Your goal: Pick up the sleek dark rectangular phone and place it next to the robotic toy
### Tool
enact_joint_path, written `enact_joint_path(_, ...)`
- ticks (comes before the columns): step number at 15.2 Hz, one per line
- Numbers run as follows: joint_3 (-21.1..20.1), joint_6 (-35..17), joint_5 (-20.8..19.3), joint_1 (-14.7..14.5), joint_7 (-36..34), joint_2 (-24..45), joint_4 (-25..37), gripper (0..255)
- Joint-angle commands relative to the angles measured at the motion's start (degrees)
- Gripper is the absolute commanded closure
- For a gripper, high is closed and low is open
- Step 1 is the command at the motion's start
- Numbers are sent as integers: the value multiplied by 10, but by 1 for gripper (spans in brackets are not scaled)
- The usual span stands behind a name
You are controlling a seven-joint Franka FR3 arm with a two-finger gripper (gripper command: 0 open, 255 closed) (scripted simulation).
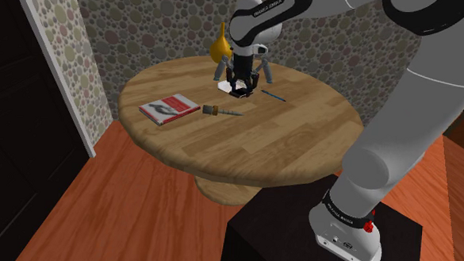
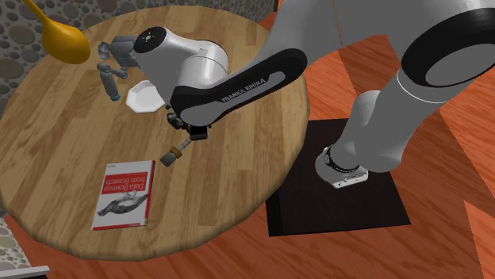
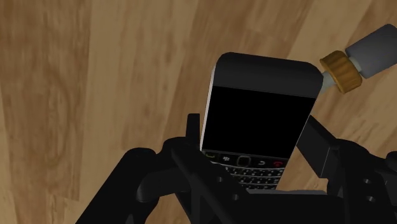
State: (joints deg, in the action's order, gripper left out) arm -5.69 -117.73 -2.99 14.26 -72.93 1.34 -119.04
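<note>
We see the gripper [image 3: 253,126] closed on the phone [image 3: 257,105]. Its two black fingers [image 3: 191,130] clasp the long sides of the dark rectangular body low down by the keypad, and the black screen and rounded top end stand out past the fingertips. Beyond the phone in the wrist view is the bare wood of the round table [image 3: 95,95], and off to one side is a small brush [image 3: 356,60] with a brass-coloured ferrule and a grey handle. In the shoulder view the hand hangs low over the far part of the table, right in front of the robotic toy [image 1: 265,71], whose grey legs splay to either side of the wrist. A white dish [image 2: 144,97] lies just beside the toy. A blue pen [image 1: 273,96] lies near it on the shoulder view's right, and a red-and-white book [image 2: 123,194] rests well apart, near the table's edge. We cannot tell whether the phone's underside is clear of the wood. We judge the pickup done and the placing step in hand. The next move calls for choosing a free patch of wood beside the toy, clear of the dish and pen. We would then lower the phone until it lies flat and open the fingers without nudging the toy's legs.
</note>
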Motion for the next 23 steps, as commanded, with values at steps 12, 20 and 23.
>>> enact_joint_path(12, 0, 97, 5, 0, 6, -27, 70, 255)
enact_joint_path(20, 0, 158, 6, 0, 9, -34, 124, 255)
enact_joint_path(23, 9, 168, 3, 9, 27, -3, 165, 255)
